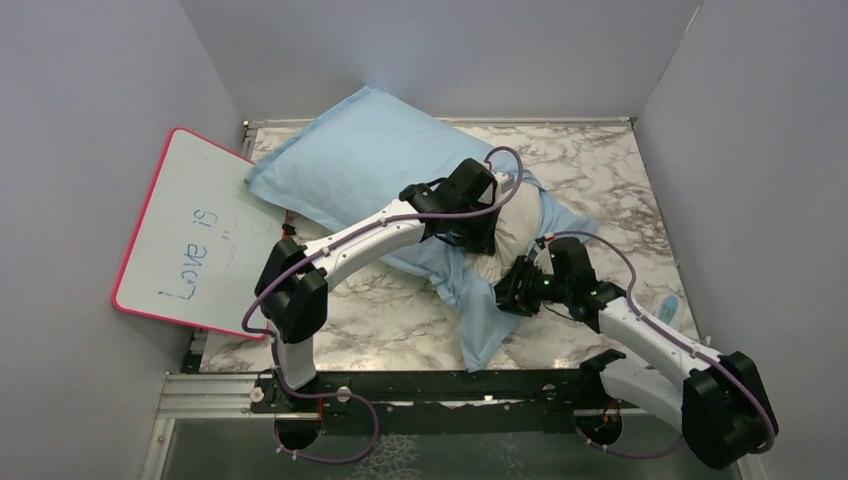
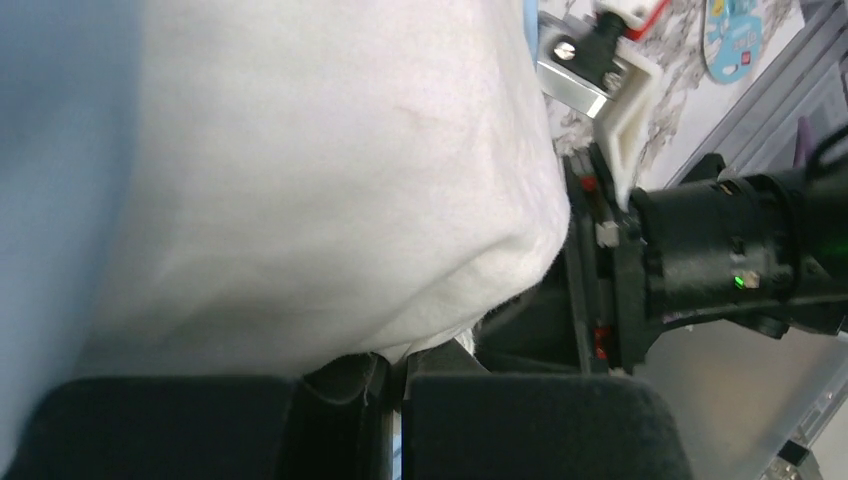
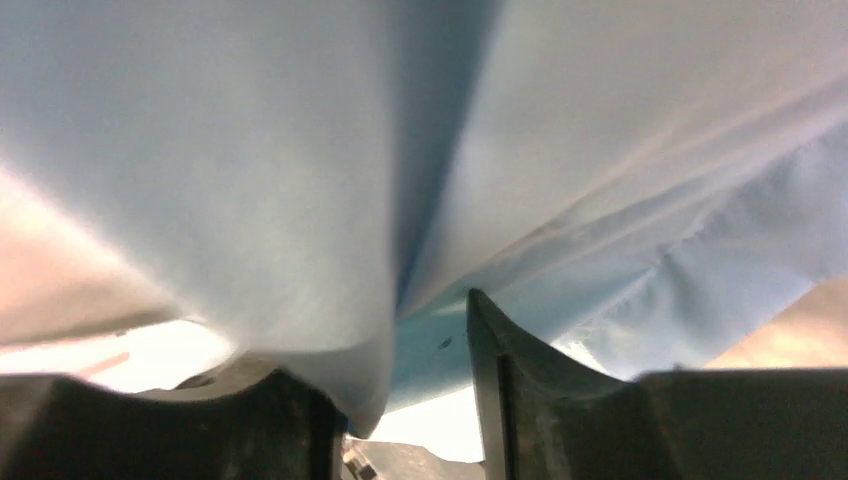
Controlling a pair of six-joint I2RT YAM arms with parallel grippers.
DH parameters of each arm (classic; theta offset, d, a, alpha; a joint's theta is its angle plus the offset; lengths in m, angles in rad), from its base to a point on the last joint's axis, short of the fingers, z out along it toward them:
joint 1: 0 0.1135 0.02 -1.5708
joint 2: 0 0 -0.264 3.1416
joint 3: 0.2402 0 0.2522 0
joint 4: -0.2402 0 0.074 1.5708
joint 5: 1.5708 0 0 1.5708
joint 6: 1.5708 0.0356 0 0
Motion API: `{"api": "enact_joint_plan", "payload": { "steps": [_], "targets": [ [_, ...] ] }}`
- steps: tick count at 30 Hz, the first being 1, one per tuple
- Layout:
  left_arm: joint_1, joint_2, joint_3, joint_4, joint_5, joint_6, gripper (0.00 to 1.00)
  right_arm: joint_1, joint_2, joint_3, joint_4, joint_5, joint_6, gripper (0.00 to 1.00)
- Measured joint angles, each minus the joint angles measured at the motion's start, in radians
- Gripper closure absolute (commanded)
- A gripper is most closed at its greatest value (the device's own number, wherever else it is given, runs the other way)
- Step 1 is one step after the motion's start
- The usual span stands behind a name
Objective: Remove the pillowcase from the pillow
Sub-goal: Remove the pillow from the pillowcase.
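Pink-rimmed whiteboard (image 1: 190, 235) leans at the far left, just beside a corner of the pillowcase (image 1: 350, 160), and plays no part in my job. The light blue pillowcase lies slantwise across the marble worktop (image 1: 400, 320), and its far end is plump because most of the pillow (image 1: 512, 225) sits inside it.

Toward the middle, the off-white pillow bulges bare out of the open mouth of the case. My left jaws are there, clenched nearly together on a small pinch of that white fabric, as my left wrist view shows. I judge this hold is meant to anchor the cushion so it does not travel with the cloth.

Further right and nearer to me, my right jaws sit at the loose hem, where a slack tongue of blue cloth trails toward the near edge. A fold of pillowcase hangs between them, but they stand somewhat apart. They do not truly bite. If they did, the case could be drawn away from the anchored end.
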Motion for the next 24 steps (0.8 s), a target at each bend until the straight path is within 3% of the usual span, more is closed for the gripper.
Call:
{"api": "enact_joint_plan", "payload": {
  "steps": [3,12,17,24],
  "targets": [
    [0.003,-0.003,-0.005,0.04,-0.012,-0.003,1.0,0.009,-0.056,0.06,-0.107,0.037,0.035,0.31],
    [-0.013,-0.072,-0.137,0.171,-0.047,-0.015,1.0,0.016,-0.082,0.082,-0.149,0.018,0.173,0.29],
    [-0.027,-0.084,-0.183,0.212,-0.077,-0.021,1.0,0.02,-0.105,0.15,-0.285,0.061,0.175,0.25],
    [-0.033,-0.089,-0.199,0.244,-0.096,-0.04,1.0,0.023,-0.215,0.149,-0.326,0.098,0.243,0.29]
  ]
}}
